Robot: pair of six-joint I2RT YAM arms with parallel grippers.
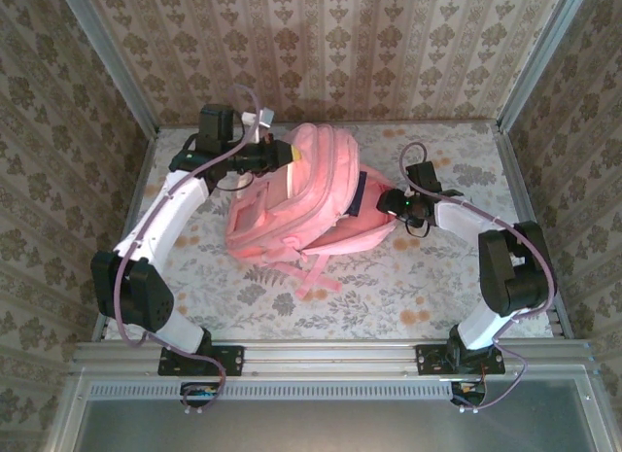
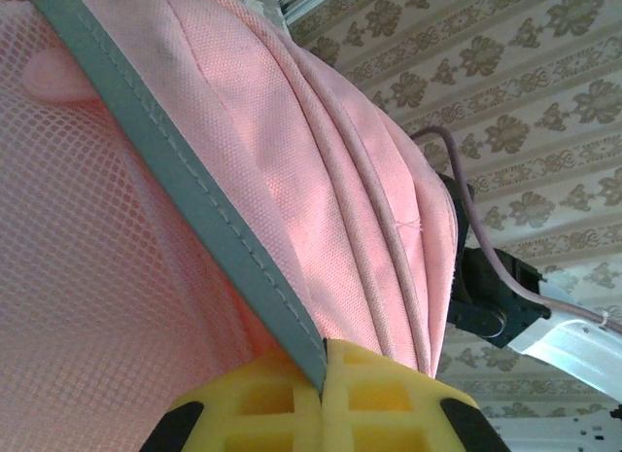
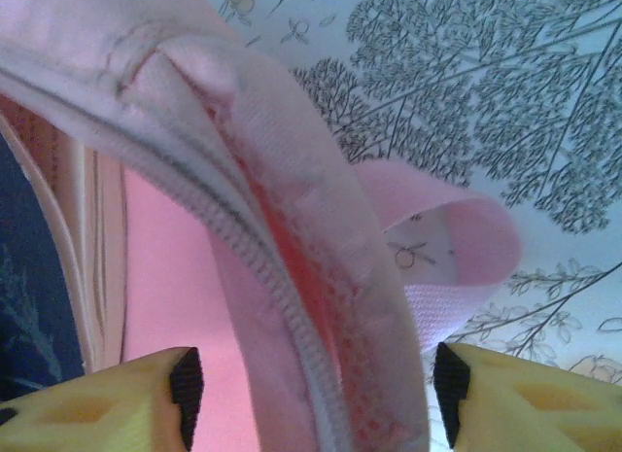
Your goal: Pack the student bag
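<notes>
The pink student bag lies on the flowered table, its open side toward the right. My left gripper is at the bag's far top, shut on the grey trim of a pink mesh pocket; in the left wrist view the yellow fingers pinch that trim. My right gripper is at the bag's right edge. Its jaws stand apart on either side of the zippered rim, with a small gap at each pad. A dark blue book shows inside the opening.
Pink straps trail from the bag toward the near edge. A strap loop lies on the table beside my right fingers. Patterned walls close in the table at the left, the right and the back.
</notes>
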